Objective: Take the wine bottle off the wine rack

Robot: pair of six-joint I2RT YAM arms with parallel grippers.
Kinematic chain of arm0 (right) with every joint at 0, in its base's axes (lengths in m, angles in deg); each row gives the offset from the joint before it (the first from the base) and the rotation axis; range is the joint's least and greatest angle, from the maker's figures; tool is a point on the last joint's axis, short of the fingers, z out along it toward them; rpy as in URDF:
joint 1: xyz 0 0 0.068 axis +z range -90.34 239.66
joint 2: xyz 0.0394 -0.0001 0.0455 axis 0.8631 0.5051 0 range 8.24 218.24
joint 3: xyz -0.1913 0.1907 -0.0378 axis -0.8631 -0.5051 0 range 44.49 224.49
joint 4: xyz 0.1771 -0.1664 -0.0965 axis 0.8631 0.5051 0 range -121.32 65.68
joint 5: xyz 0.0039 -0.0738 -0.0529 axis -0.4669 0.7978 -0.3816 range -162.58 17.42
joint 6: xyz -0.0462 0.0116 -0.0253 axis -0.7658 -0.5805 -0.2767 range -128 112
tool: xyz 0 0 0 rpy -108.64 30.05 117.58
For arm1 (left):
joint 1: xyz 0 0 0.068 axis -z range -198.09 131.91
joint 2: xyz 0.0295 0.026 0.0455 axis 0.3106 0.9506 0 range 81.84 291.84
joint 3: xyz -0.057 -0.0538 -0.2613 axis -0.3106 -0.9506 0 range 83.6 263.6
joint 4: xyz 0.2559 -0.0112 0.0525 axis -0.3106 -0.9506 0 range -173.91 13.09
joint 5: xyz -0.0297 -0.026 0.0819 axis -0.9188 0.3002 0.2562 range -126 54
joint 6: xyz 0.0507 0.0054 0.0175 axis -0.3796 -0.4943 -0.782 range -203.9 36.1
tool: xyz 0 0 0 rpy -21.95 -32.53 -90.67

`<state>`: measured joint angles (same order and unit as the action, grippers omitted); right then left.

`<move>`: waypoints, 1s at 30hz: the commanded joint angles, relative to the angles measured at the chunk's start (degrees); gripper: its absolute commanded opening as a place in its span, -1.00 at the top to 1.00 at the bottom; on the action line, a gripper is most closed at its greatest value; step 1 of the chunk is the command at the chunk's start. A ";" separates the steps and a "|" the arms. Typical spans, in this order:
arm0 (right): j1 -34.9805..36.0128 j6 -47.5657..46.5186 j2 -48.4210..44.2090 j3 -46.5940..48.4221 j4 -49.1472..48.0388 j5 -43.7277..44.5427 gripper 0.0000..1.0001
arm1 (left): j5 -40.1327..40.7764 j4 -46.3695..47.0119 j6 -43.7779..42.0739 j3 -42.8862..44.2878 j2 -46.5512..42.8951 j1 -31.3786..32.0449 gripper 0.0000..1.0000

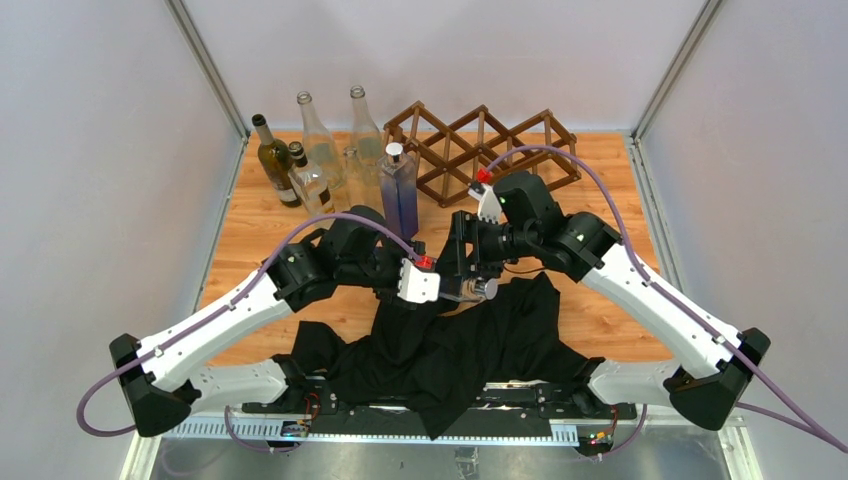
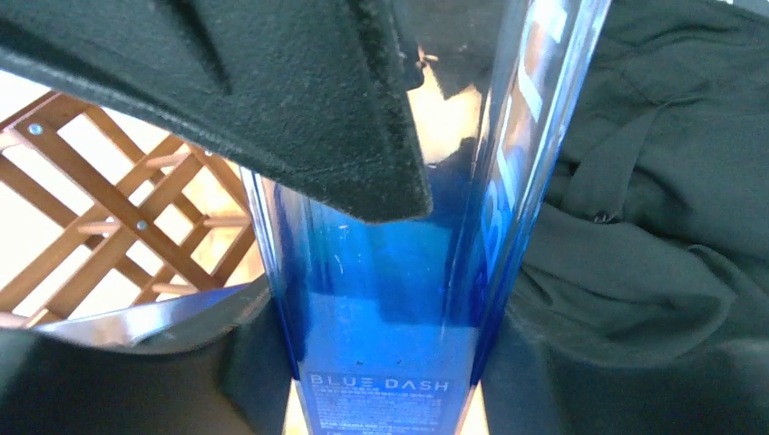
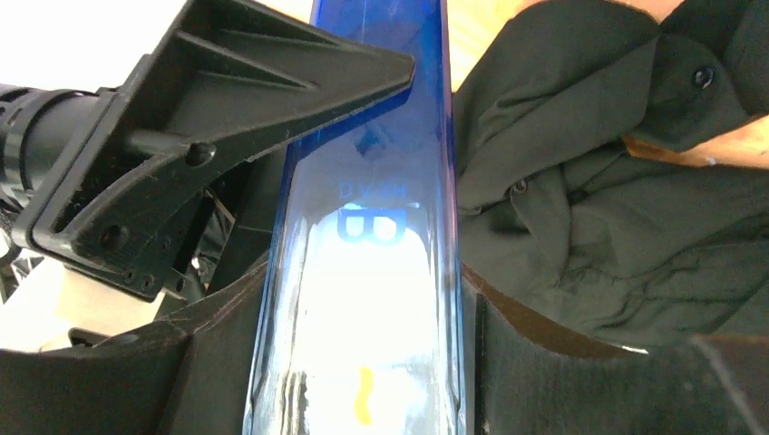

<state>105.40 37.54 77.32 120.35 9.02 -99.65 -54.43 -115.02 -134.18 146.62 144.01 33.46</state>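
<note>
The dark brown lattice wine rack (image 1: 480, 150) stands at the back of the wooden table, and its cells look empty; it also shows in the left wrist view (image 2: 100, 217). A square blue glass bottle marked "BLUE DASH" (image 2: 390, 317) is held off the rack over a black shirt, between both grippers. From above only its silver-capped neck (image 1: 478, 289) shows. My left gripper (image 2: 385, 390) is shut on the bottle's lower body. My right gripper (image 3: 363, 362) is shut on the same bottle (image 3: 363, 272) from the opposite side. The two grippers meet mid-table, left (image 1: 447, 283) and right (image 1: 470, 258).
A crumpled black shirt (image 1: 450, 345) lies under the grippers at the near edge. At the back left stand a second blue square bottle (image 1: 398, 195), a dark green bottle (image 1: 272, 160), a small bottle (image 1: 305, 180) and clear bottles (image 1: 318, 145). Grey walls enclose the table.
</note>
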 commanded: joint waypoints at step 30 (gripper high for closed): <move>0.98 -21.06 -14.00 -10.85 -36.96 -4.02 -0.96 | -29.56 9.94 41.69 7.06 -3.81 -9.45 1.00</move>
<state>105.44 19.57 61.56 108.17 -22.23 -99.17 -75.81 -109.19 -93.74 149.31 140.51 24.12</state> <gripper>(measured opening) 0.979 0.661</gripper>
